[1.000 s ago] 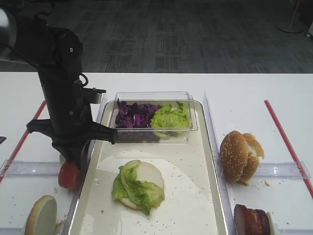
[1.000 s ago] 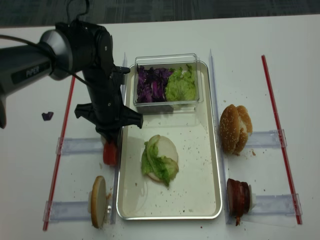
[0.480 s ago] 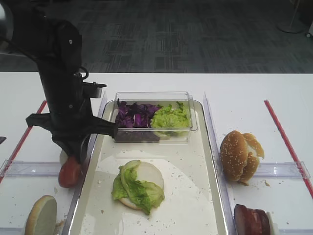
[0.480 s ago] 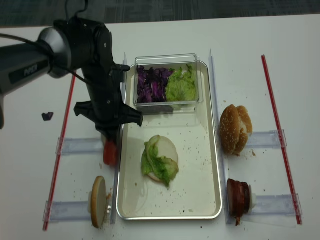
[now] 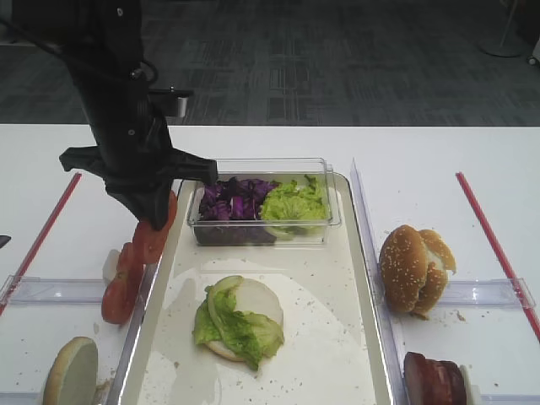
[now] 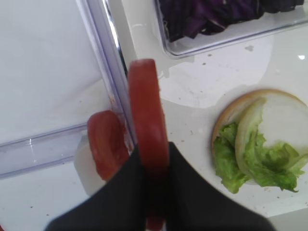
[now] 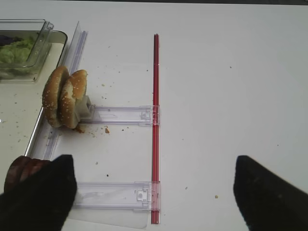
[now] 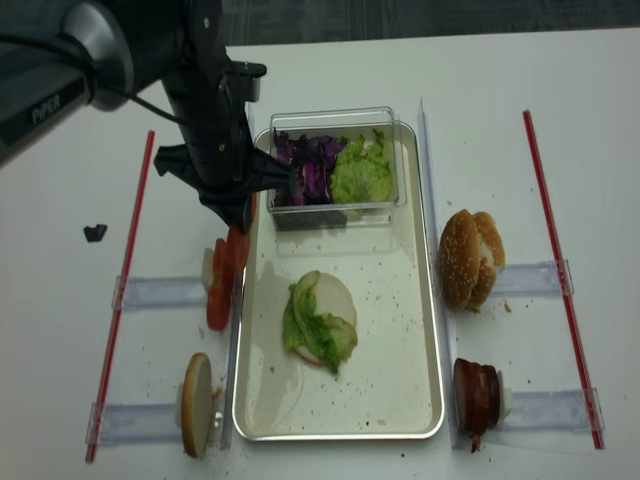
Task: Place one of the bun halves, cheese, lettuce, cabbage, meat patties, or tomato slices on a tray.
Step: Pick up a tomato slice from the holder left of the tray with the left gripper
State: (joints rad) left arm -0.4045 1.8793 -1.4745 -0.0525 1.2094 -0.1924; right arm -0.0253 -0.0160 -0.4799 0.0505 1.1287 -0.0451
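The left gripper [image 6: 149, 192] is clamped on one tomato slice [image 6: 147, 115], held on edge above the tray's [image 5: 364, 253] left rim (other slices stand just outside it); carrying is in hand; next it likely needs moving over the lettuce-topped bun half [image 5: 240, 319] and releasing.

The tray [image 8: 425, 330] lies mid-counter [image 8: 330, 70]; a tub [image 8: 335, 115] with cabbage [image 8: 305, 168] and lettuce [image 8: 362, 172] sits at its far end; a bun half [image 8: 322, 320] rests on its floor; tomato slices [image 8: 220, 295] stand just left of it; bun halves [image 8: 470, 258] and meat patties [image 8: 476, 395] stand right of it.
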